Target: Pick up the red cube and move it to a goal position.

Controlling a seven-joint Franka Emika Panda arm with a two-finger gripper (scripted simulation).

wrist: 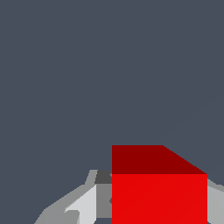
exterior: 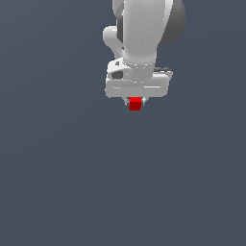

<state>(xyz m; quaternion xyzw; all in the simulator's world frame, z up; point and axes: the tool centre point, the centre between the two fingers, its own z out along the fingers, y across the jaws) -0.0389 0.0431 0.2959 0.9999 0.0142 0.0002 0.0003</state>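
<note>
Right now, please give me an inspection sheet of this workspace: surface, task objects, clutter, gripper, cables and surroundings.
Surface: plain dark grey-blue ground, uniform, no marks or edges visible.
Job's things: the red cube sits between the fingers under the white hand; in the wrist view it fills the space between them. No goal marker is visible.
Clutter: nothing seen.
Gripper: the gripper points downward and is shut on the red cube; grey fingers show on both sides of it. Whether the cube touches the ground cannot be told.
Cables: nothing seen.
Surroundings: only the white arm above the gripper; nothing else seen.
</note>
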